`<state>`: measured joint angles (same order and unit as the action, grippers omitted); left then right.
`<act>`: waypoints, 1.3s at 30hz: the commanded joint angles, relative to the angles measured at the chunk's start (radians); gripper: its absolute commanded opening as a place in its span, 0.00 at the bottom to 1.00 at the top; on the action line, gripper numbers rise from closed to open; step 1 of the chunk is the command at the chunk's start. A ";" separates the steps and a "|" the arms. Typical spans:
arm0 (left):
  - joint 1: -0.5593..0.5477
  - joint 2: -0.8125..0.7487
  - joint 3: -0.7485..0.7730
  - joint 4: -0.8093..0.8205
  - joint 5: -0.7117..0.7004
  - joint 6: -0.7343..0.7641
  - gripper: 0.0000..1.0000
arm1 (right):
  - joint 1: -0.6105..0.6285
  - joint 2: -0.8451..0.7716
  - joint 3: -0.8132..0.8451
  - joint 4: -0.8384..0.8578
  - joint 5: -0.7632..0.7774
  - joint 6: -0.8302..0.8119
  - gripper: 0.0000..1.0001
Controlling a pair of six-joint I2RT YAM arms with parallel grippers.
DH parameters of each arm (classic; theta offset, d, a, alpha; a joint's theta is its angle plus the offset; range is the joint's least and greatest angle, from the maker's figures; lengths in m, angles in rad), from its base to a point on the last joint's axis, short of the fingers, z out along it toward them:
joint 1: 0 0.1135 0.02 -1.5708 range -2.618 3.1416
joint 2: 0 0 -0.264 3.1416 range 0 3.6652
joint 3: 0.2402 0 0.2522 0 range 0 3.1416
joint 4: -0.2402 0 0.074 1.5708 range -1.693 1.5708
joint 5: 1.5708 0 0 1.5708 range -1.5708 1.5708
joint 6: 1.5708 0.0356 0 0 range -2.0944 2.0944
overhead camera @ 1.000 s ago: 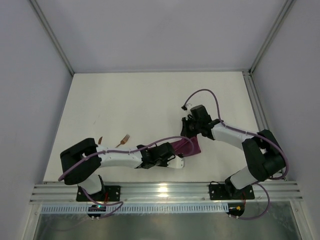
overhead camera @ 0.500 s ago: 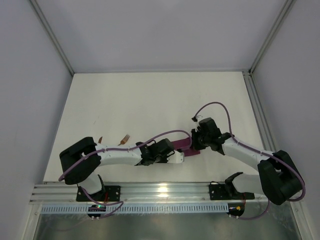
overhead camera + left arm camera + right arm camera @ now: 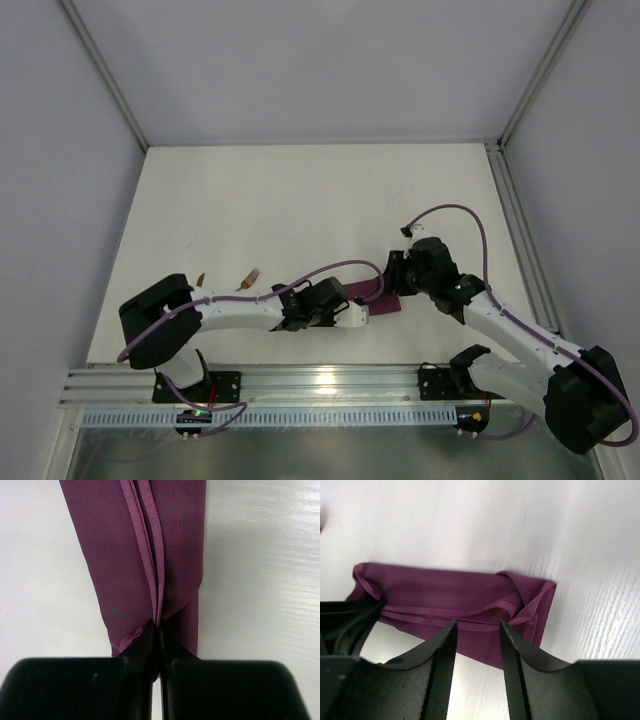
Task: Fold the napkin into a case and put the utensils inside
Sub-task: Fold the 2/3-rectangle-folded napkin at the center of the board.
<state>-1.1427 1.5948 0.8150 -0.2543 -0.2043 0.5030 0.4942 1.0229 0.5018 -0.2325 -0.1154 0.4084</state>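
The plum-purple napkin (image 3: 371,297) lies folded into a narrow oblong case (image 3: 445,592) near the table's front middle. In the left wrist view my left gripper (image 3: 156,630) is shut on the layered edges at the near end of the napkin (image 3: 120,555). My right gripper (image 3: 476,627) stands open just over the napkin's other end, its fingers (image 3: 442,650) straddling the hem without pinching it. From above, the left gripper (image 3: 360,312) and right gripper (image 3: 393,288) sit at opposite ends of the cloth. Copper utensils, a fork (image 3: 249,276) and another piece (image 3: 202,281), lie left of the napkin, beyond the left arm.
The left arm (image 3: 250,312) stretches low across the table between the utensils and the front rail (image 3: 320,385). A purple cable (image 3: 450,212) loops over the right wrist. Walls enclose the white table (image 3: 300,200) on three sides.
My right gripper has come toward the front and to the right with the napkin's far edge, folding the cloth narrower, and has then opened and let go. The left gripper stays shut on the napkin.
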 commanded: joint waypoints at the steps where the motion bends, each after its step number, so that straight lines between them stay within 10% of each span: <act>1: 0.004 -0.015 0.023 0.001 0.039 -0.011 0.00 | 0.000 -0.046 0.043 -0.010 0.058 0.079 0.44; 16: 0.004 -0.013 0.023 -0.005 0.042 -0.017 0.00 | -0.002 0.155 0.018 0.169 0.210 0.079 0.57; 23: 0.006 -0.015 0.024 0.000 0.019 -0.032 0.00 | 0.000 0.111 -0.049 0.171 0.206 0.087 0.10; 27: 0.056 0.002 0.068 -0.028 0.046 -0.090 0.00 | 0.000 0.049 -0.104 0.160 0.203 0.102 0.03; 32: 0.089 -0.030 0.093 -0.030 0.062 -0.112 0.00 | -0.002 0.006 -0.147 0.151 0.230 0.099 0.06; 39: 0.089 -0.050 0.082 -0.043 0.089 -0.066 0.00 | 0.000 -0.140 -0.077 0.121 0.178 -0.035 0.40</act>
<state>-1.0527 1.5867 0.8871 -0.2924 -0.1413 0.4259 0.4942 0.9985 0.3637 -0.1207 0.0723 0.4583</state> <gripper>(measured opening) 0.009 0.383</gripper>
